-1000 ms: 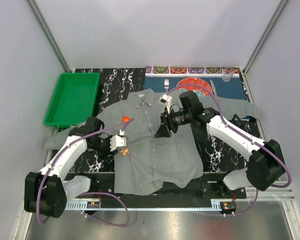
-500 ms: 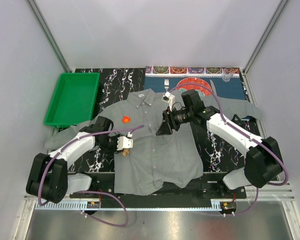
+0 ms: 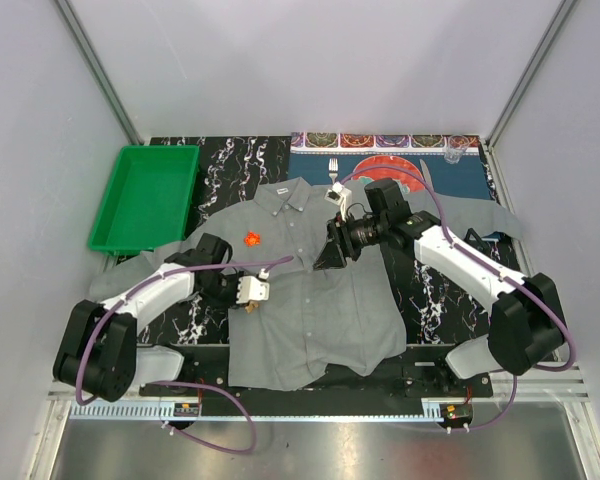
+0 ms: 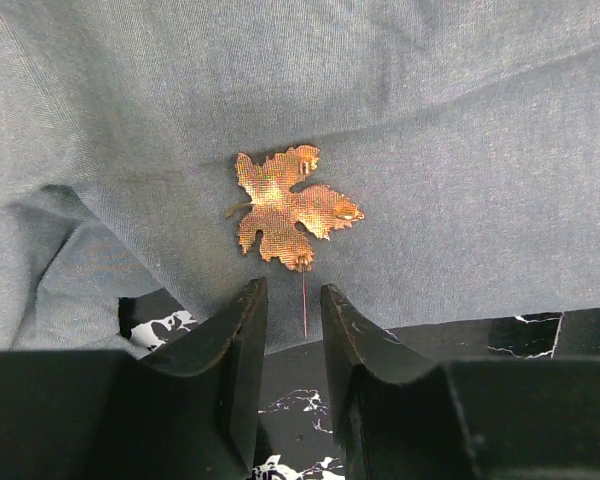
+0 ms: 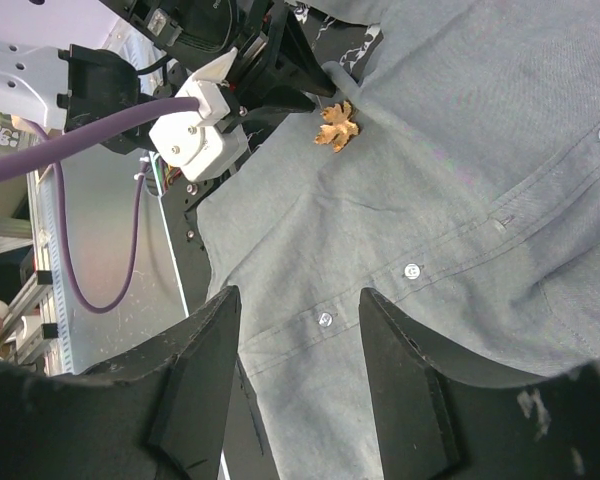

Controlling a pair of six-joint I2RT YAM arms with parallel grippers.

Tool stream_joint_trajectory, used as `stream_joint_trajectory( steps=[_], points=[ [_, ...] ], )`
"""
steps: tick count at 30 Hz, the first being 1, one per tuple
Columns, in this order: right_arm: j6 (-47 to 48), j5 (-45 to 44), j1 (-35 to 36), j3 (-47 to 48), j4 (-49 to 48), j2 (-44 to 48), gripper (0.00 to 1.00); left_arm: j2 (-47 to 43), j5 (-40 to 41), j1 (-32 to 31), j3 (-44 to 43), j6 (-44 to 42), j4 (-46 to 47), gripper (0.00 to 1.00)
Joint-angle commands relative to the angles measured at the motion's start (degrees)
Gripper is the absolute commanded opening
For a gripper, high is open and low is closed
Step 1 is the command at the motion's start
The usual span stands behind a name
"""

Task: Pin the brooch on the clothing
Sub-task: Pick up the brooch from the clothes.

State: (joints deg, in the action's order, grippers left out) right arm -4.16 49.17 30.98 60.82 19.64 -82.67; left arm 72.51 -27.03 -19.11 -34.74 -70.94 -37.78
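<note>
- Copper leaf brooch (image 4: pixel 288 208) lies on the grey shirt (image 4: pixel 460 150).
- Left gripper (image 4: pixel 292 300): jaws narrowly parted around its pin (image 4: pixel 304 305).
- Right gripper (image 5: pixel 300 300): jaws wide apart, empty.

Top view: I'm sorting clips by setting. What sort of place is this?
Probably a robot lab cell: white panels enclose the table, the left arm and right arm are bolted to a metal rail, and a shirt and green bin lie as props.

Even, diffuse overhead light washes the pale walls (image 3: pixel 310 70) and leaves only soft shadows in the folds of the grey shirt (image 3: pixel 310 290), while the left wrist view holds the copper leaf brooch (image 4: pixel 292 208) sharp and glinting behind a dark, slightly blurred foreground.
</note>
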Motion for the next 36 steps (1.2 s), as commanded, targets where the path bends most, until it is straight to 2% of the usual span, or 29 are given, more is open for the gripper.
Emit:
stream_joint_trajectory(
  steps=[1,6,10,15,21,28,33,36],
  points=[
    [0.47,1.46,-0.4,1.23,-0.92,-0.56,0.57,0.96,0.57,-1.01,-0.77,-0.96,0.43,0.31],
    [0.47,1.55,-0.57,1.15,-0.92,-0.56,0.57,2.37,1.54,-1.36,-1.29,0.18,0.95,0.24],
    [0.38,1.81,-0.75,1.15,-0.83,-0.56,0.57,2.64,1.89,-1.63,-1.29,-0.08,1.22,0.21],
    [0.38,2.16,-0.84,1.41,-0.83,-0.56,0.57,1.85,1.45,-1.72,-1.56,0.62,1.13,0.0],
    [0.38,3.21,-0.84,1.5,-0.92,-0.56,0.57,-3.15,1.63,-0.58,-2.87,1.94,-1.5,0.0],
    [-1.45,4.97,-0.92,1.5,-1.44,-1.52,0.55,-10.63,-1.62,3.99,-3.93,0.72,-4.23,0.0],
    [-7.16,8.65,-0.84,1.59,-5.83,-3.98,0.56,-16.25,-6.54,4.0,-1.91,2.99,0.23,0.0],
    [-14.19,10.85,-0.66,1.5,-10.84,-6.88,0.57,-18.72,-7.69,3.91,-1.38,6.33,4.36,0.0]
  ],
)
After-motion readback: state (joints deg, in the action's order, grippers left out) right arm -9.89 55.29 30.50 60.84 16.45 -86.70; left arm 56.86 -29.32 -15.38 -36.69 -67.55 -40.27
